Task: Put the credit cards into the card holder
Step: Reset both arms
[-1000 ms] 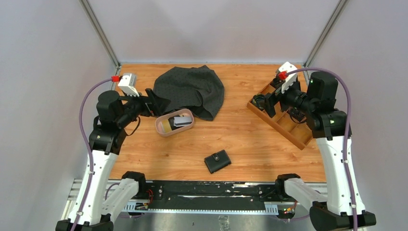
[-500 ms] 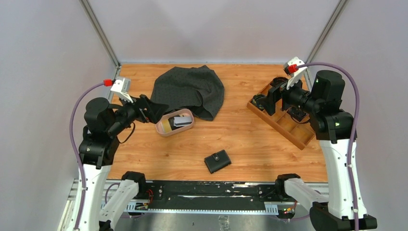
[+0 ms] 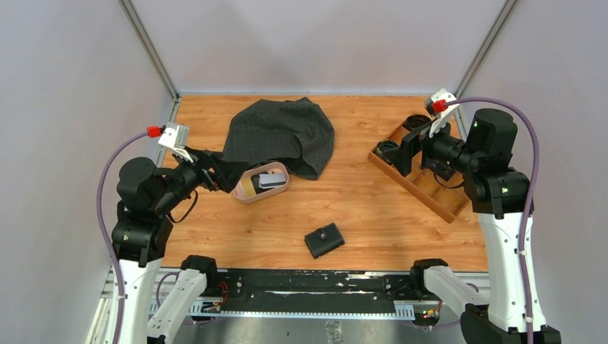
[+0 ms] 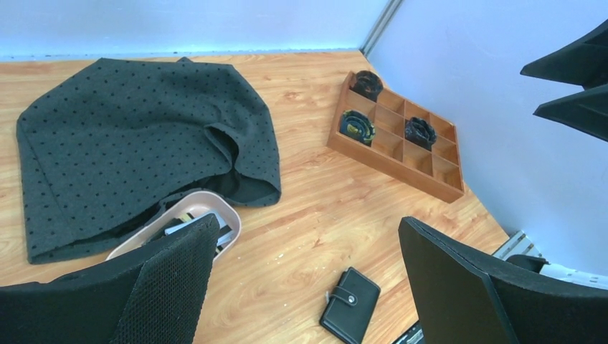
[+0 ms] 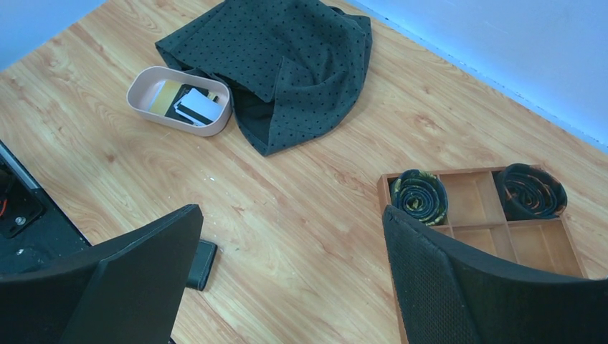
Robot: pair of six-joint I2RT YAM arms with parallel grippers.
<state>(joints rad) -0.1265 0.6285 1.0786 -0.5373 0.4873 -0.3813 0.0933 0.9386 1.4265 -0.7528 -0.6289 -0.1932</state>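
Lying loosely overlapped inside the pink dish [image 3: 238, 192], the credit cards [image 3: 267, 180] look light, stiff and slick, so a flat pinch from above would likely skid; the better hold is probably across the short edges of the top card, or tilting it against the dish's wall first. The card holder [image 3: 324, 240] sits snapped shut, well apart from the dish on its near right; it looks soft and light, apt to slide when pushed, and the snap flap seems the place to grip. A dotted dark cloth [image 3: 283, 132] lies behind the dish, its hem over the far rim. The left gripper [image 3: 231, 175] hangs just at the dish's left end, jaws spread wide and empty; the right gripper [image 3: 401, 152], far right of the dish over the wooden tray [image 3: 437, 204], is likewise wide and empty. Compared with a second ago the left arm has drawn back and risen, the right has risen slightly, and cards and holder have not moved
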